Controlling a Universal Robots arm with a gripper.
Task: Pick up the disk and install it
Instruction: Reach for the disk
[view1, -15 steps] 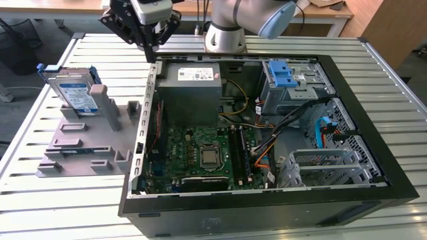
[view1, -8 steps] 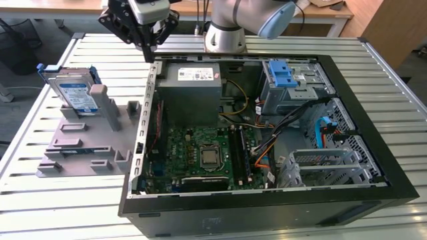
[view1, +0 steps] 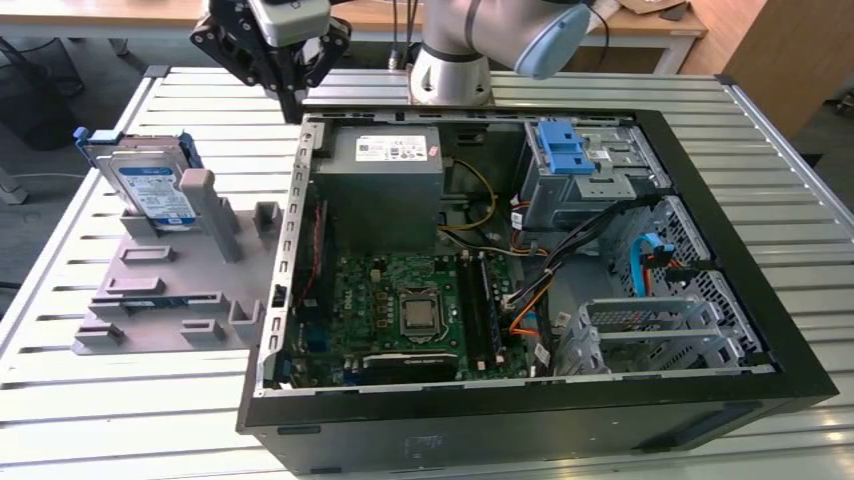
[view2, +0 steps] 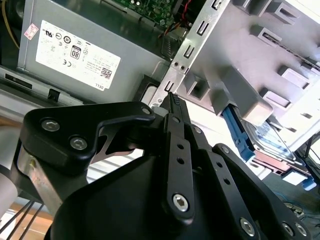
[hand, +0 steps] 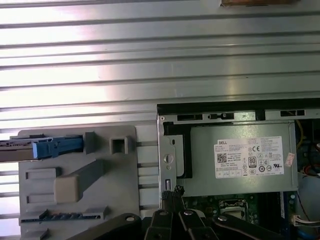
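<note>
- The gripper (view1: 291, 100) is seen above the slatted table (view1: 120, 430), just beside the rear corner of the open computer case (view1: 507, 432), on the exterior view's left; its fingers are drawn together to a narrow point, and nothing is held between them.
- The disk (view1: 147, 185) is found standing on edge in the grey fixture (view1: 174, 300), outside the case and apart from the gripper; in the first wrist view it is seen edge-on, with its blue rail (hand: 57, 146) along the side; it is judged not yet picked up.
- In the second wrist view the fingertips (view2: 173, 102) are seen close to the perforated metal edge of the case, with the power supply (view2: 75, 50) beyond.
- A scrape or knock against that case edge is judged possible if the arm is swung across at a low height.
- A failed grasp is judged likely if the disk is approached with the fingers unspread; it could be pushed over or knocked from its slot rather than clamped.
- An upright post (view1: 200, 200) of the fixture stands just beside the disk; a finger could be caught on it.
- Loose cables (view1: 587, 235) are draped across the case interior; they could be snagged by a disk carried tilted.
</note>
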